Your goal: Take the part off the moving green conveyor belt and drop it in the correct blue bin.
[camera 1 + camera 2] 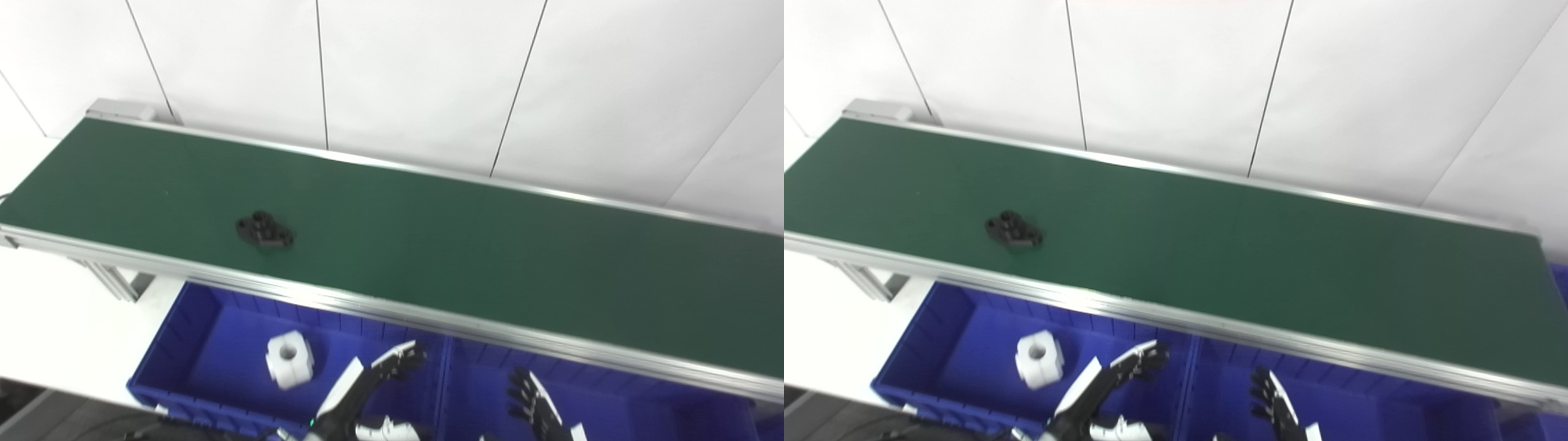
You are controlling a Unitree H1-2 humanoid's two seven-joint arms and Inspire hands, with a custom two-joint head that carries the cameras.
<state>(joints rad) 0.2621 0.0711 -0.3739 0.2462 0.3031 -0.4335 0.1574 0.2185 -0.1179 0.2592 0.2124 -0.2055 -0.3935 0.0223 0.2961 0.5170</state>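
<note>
Two hands rise from the bottom edge, both holding nothing. The left hand [392, 362] hangs above the left blue bin [184, 343] with its fingers [409, 355] apart and slightly curled, tips toward the belt. The right hand [531, 398] hangs above the right blue bin [643, 404], fingers [520, 386] spread and pointing up. The divider between the two bins runs between the hands.

Left of the left fingers, one white part [289, 359] lies on the bin floor, apart from the walls and from the hand. The rest of that floor is bare blue. The right bin's visible floor beyond the right fingers shows only blue.

Just beyond both sets of fingertips runs the near aluminium rail [429, 318] of the green conveyor belt [490, 257]. One black part [264, 230] sits on the belt, beyond and left of the left fingers, nearer the front rail than the far one. The belt to its right, beyond the right fingers, is plain green.

Behind the far rail stands a white panelled wall [416, 79] with thin dark seams.
</note>
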